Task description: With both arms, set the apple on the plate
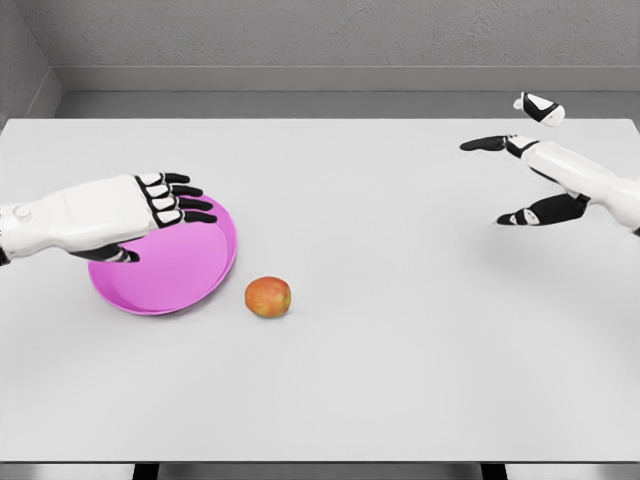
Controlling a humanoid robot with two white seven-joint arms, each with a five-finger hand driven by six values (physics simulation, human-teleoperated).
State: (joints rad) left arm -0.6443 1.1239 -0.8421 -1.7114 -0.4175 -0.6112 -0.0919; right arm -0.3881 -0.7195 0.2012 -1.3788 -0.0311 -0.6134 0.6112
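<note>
Red-orange, round apple (268, 297) lies just beside the pink plate (200, 275).

White table (420, 380) is filling most of the view, front edge showing near the bottom. Dark legs (146, 470) are showing beneath it. Grey textured wall (330, 32) is running behind, meeting a grey floor strip (300, 104). Lighting is staying even, shadows soft.

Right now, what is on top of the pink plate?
Nothing lies on the pink plate. The left hand hovers over its back-left part, fingers spread, hiding that bit from view. The apple sits on the table, just right of the plate's rim.
</note>
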